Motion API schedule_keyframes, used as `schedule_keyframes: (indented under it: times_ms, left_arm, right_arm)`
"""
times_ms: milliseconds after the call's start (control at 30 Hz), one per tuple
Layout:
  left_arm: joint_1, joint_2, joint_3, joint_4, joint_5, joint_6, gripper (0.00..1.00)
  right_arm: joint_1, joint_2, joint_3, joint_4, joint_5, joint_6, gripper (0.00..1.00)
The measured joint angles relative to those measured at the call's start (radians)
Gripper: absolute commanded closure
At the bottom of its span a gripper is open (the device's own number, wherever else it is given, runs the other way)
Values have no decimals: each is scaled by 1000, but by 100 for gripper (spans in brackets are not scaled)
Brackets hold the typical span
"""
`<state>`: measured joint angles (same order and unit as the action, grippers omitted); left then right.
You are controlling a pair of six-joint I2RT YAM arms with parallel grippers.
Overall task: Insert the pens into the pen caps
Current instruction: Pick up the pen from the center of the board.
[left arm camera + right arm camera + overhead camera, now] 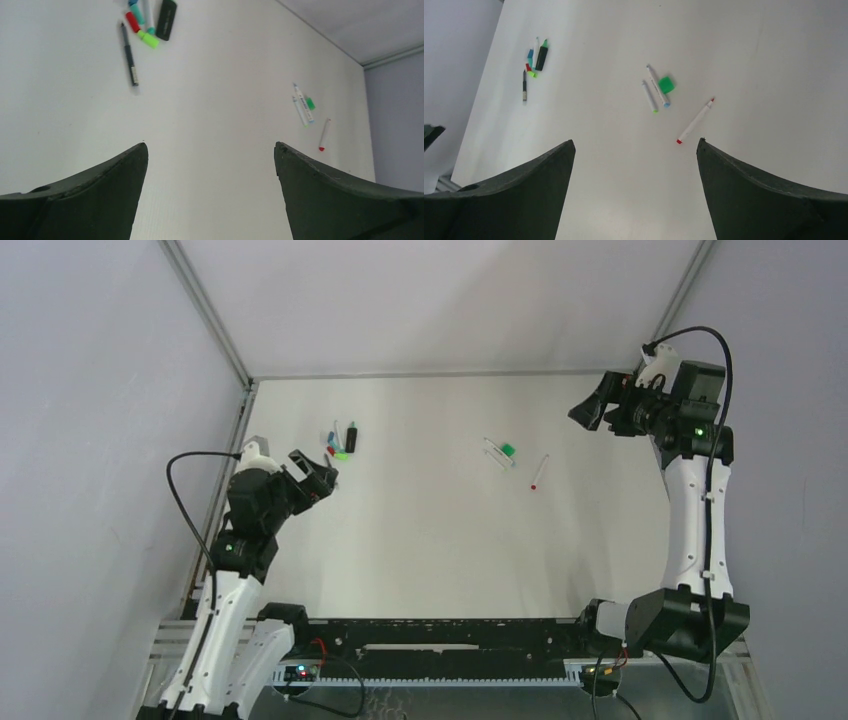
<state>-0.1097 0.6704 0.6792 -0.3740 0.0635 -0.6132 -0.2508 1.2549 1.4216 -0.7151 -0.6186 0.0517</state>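
The left gripper (210, 150) and the right gripper (634, 145) are both seen with jaws spread wide and nothing held between them. A thin dark pen (128, 55), a black marker (166, 19), a red cap (132, 21) and a bright green cap (148, 39) are clustered near the left jaws, just ahead of them. Two white pens (654, 92), with a green cap (666, 84) just beside them, and a red-tipped pen (695, 121) are laid mid-table, apart from the right jaws.
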Motion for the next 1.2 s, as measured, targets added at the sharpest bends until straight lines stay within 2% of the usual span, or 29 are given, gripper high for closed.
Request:
schedule_keyframes:
  times_ms: [200, 367, 533, 633, 700, 767, 933, 1200]
  left_arm:
    - [61, 74, 0, -14, -5, -1, 0]
    - [85, 120, 0, -17, -17, 1, 1]
    - [115, 219, 8, -11, -62, 10, 10]
    - [126, 335, 39, -8, -105, 19, 25]
    - [130, 443, 80, -7, -126, 29, 38]
    - [133, 557, 137, -5, -140, 37, 46]
    - [135, 835, 327, -11, -156, 55, 48]
    - [86, 1109, 594, -84, -193, 98, 47]
  right_arm:
    - [42, 49, 43, -56, -77, -123, 0]
    - [223, 61, 48, -174, -83, -348, 0]
    - [343, 64, 40, -248, -110, -466, 4]
    - [354, 76, 25, -260, -112, -482, 12]
    - [354, 98, 23, -261, -114, -481, 16]
    - [354, 128, 21, -260, -122, -476, 21]
    - [354, 182, -3, -240, -137, -443, 29]
    - [343, 192, -17, -174, -178, -370, 30]
